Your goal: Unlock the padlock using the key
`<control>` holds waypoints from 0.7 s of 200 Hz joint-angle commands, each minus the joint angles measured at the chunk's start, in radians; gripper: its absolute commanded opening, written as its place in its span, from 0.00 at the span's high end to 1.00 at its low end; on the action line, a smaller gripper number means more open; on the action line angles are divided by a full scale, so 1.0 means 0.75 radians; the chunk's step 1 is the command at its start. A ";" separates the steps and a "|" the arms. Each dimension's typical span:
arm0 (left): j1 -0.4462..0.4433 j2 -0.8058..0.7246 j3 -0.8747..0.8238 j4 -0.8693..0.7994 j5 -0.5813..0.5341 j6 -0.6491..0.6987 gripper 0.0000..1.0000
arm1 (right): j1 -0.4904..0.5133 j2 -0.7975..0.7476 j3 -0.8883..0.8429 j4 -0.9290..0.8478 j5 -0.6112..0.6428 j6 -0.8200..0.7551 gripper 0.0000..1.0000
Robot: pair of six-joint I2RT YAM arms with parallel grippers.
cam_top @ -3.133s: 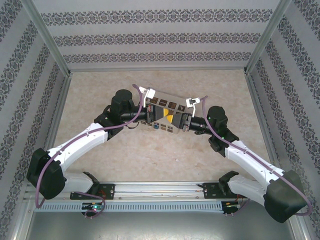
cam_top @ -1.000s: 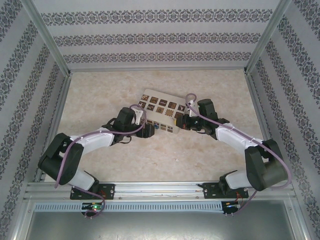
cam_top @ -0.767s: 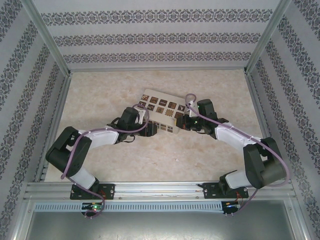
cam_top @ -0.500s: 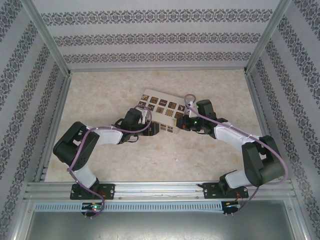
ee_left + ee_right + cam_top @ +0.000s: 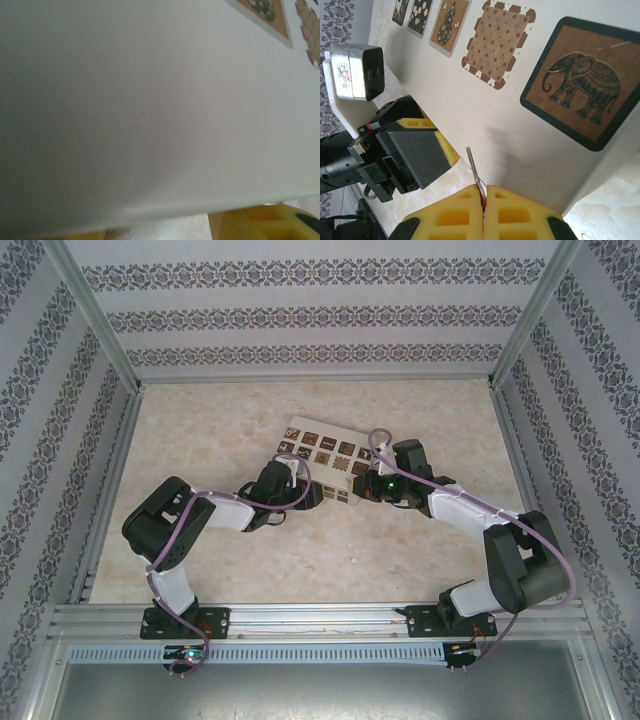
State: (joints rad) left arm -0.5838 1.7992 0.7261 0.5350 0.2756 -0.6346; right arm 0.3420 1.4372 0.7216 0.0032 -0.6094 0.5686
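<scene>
My right gripper [image 5: 484, 189] is shut on a thin metal key [image 5: 472, 165]. The blade sticks out toward the near side of the white box with brown tiles [image 5: 530, 145]. From above, the right gripper [image 5: 368, 487] sits at the box's [image 5: 322, 452] near right edge. The left gripper [image 5: 312, 496] is at its near left edge. In the left wrist view the box's white face [image 5: 150, 100] looms close. The left gripper [image 5: 157, 231] shows yellow fingers [image 5: 270, 225] apart, with bare table between them. A black left finger [image 5: 412, 150] stands beside the key. The blue padlock is hidden.
The box lies on a beige marbled table [image 5: 300, 560] inside patterned walls [image 5: 320, 315]. An elephant tile [image 5: 582, 85] is on the box's top. The left wrist camera [image 5: 357, 70] juts out beside the box. Aluminium rails [image 5: 320, 615] cross the near edge.
The box, first beneath both grippers, still lies on the table. The left arm has folded in, its gripper sliding right along the box's near edge. The right gripper has come down.
</scene>
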 commanded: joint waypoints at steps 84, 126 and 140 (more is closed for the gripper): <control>-0.045 0.071 0.005 0.139 -0.018 -0.037 0.55 | -0.015 0.041 -0.003 -0.005 0.028 -0.010 1.00; -0.050 0.094 0.013 0.156 -0.014 -0.049 0.57 | -0.016 0.068 -0.007 0.007 0.007 0.014 1.00; -0.050 0.100 0.017 0.158 -0.011 -0.052 0.58 | -0.014 0.066 -0.011 0.012 0.005 0.020 1.00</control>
State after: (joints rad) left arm -0.6025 1.8454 0.7261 0.6132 0.2569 -0.6571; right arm 0.3416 1.4590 0.7216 0.0196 -0.6136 0.5735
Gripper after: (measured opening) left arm 0.425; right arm 0.042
